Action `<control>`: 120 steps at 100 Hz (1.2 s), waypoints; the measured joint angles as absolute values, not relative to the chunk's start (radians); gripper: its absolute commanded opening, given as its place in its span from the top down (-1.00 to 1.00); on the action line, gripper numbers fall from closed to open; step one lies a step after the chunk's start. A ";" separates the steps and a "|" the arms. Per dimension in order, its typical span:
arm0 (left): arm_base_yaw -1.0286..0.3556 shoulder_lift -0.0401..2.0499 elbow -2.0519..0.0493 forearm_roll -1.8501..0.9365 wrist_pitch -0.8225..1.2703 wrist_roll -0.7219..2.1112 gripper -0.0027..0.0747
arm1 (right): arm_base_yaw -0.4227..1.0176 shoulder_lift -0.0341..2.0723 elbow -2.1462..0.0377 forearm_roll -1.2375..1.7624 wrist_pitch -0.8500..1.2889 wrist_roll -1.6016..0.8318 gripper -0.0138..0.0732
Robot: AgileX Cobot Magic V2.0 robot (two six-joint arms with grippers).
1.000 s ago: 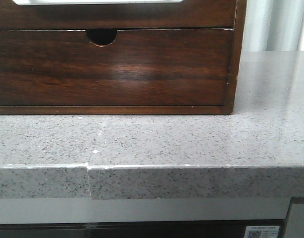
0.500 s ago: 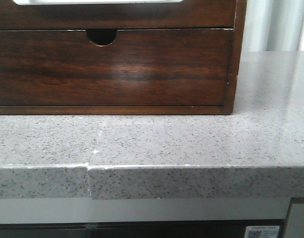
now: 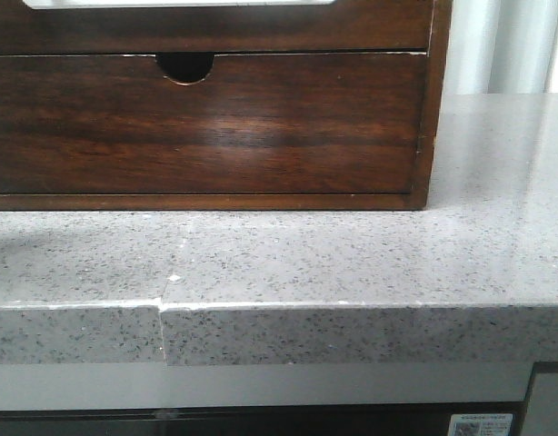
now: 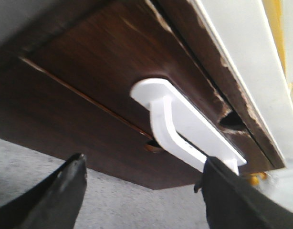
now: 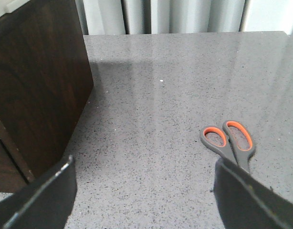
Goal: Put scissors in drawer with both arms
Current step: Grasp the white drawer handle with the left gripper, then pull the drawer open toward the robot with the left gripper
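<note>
The drawer [image 4: 103, 62] is the dark glossy wooden front with a wide white handle; the front view catches only its lower strip [image 3: 379, 27]. My left gripper [image 4: 146, 191] hangs open just before this front, nothing between its fingers [image 4: 65, 191]; one dark finger overlaps the end of the white handle in the picture. The scissors [image 5: 230, 140], grey handles lined with orange, lie flat on the counter to the cabinet's right. My right gripper [image 5: 144, 195] is open over the counter beside them, and one finger [image 5: 246, 200] hides the blades.
Below the drawer sits another drawer front with a small half-round notch [image 3: 184, 67]. The cabinet's side wall [image 5: 41, 86] stands close to my right gripper. The speckled grey counter [image 3: 352, 263] has a stepped front edge [image 3: 163, 309]. Curtains [image 5: 161, 16] hang behind.
In the front view a soft shadow has spread over the counter's left part. The cabinet has not moved.
</note>
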State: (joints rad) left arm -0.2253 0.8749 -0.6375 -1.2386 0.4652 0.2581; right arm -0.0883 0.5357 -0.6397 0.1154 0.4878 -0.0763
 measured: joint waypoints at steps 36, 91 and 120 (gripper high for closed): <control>-0.234 1.029 -0.643 -1.733 0.528 0.707 -0.26 | -0.088 0.536 -0.640 0.115 0.488 -0.076 -0.55; -0.234 1.197 -0.713 -1.784 0.677 0.815 -0.25 | -0.088 0.536 -0.640 0.115 0.488 -0.076 -0.55; -0.185 1.203 -0.713 -1.784 0.716 0.818 0.16 | -0.088 0.536 -0.640 0.115 0.512 -0.076 -0.55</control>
